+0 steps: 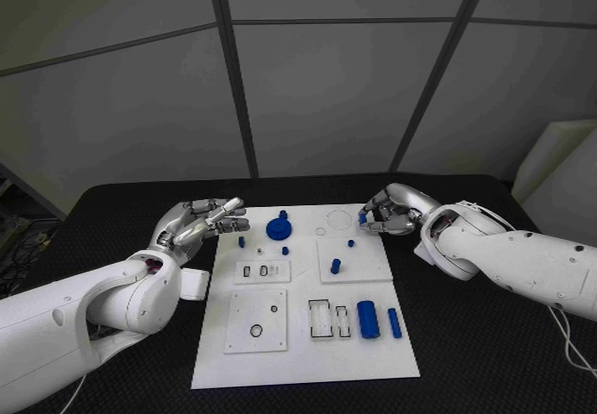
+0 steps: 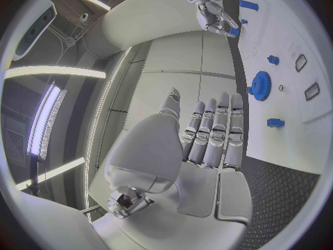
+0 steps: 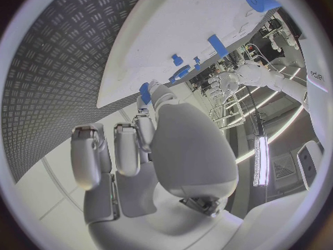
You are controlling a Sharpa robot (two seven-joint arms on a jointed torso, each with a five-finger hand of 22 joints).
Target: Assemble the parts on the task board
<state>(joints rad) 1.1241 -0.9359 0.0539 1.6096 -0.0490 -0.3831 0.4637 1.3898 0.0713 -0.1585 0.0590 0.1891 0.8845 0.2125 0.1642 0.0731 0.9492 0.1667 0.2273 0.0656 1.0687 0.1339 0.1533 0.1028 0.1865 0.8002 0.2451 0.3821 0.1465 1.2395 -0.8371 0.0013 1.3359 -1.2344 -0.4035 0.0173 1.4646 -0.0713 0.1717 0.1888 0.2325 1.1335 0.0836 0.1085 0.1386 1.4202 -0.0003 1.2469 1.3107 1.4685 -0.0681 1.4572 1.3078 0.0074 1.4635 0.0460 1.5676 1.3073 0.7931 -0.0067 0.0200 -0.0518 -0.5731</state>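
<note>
While the right hand (image 1: pixel 388 216) pinches a small blue part (image 1: pixel 363 219) at the far right edge of the task board (image 1: pixel 298 358), the left hand (image 1: pixel 203 221) hovers empty, fingers apart, by the board's far left corner near the blue gear (image 1: pixel 281 228).

Black table (image 1: pixel 485 345) (textured top), grey panelled wall (image 1: pixel 323 86) behind, white board (image 1: pixel 560 164) leaning right

Task board (image 1: pixel 304 362) lies on black worktop (image 1: pixel 473 345). Left hand (image 1: pixel 205 220) hovers at its far-left corner, fingers apart. Right hand (image 1: pixel 388 214) pinches a small blue part (image 1: pixel 363 219) (far-right edge).
</note>
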